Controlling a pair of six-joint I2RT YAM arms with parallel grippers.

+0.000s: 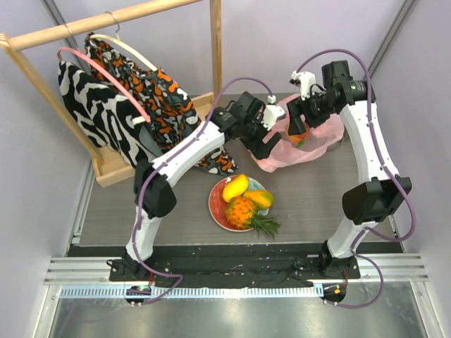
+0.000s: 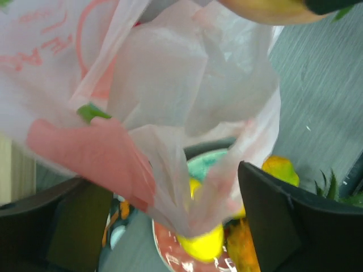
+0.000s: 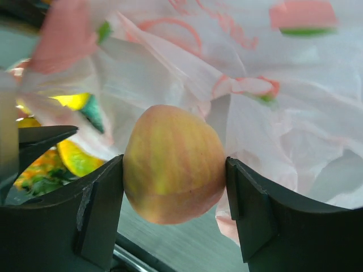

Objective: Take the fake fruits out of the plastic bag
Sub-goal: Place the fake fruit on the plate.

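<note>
1. You have two grippers in view. The right gripper [image 3: 174, 187] is clamped on one peach-coloured fruit [image 3: 173, 164], with a black finger [image 3: 99, 215] pressed against each side of it.
2. That fruit is held off the table, just in front of the plastic bag [image 3: 295, 113]. From the right wrist you cannot tell whether it touches the film.
3. Your left gripper [image 2: 173, 190] has its two fingers well apart, and bunched folds of the bag hang between them. They do not pinch the film but only straddle it.
4. There is one bag. It hangs crumpled in the air above the far right of the table [image 1: 317, 197], between the two grippers, and its pink film is printed with peaches and green leaves.
5. You can count four fake fruits: the one in the right gripper and three on the plate.
6. One round plate [image 1: 216, 208] sits at the middle of the table, nearer to you than the bag. It holds one yellow mango [image 1: 235, 187], one orange pineapple [image 1: 242, 211] with a green crown, and one yellow-orange piece [image 1: 261, 198], all packed together.
7. At the far left stands one wooden rack [image 1: 120, 17] with two garments, one zebra-striped [image 1: 99, 113] and one orange-patterned [image 1: 151, 88].
</note>
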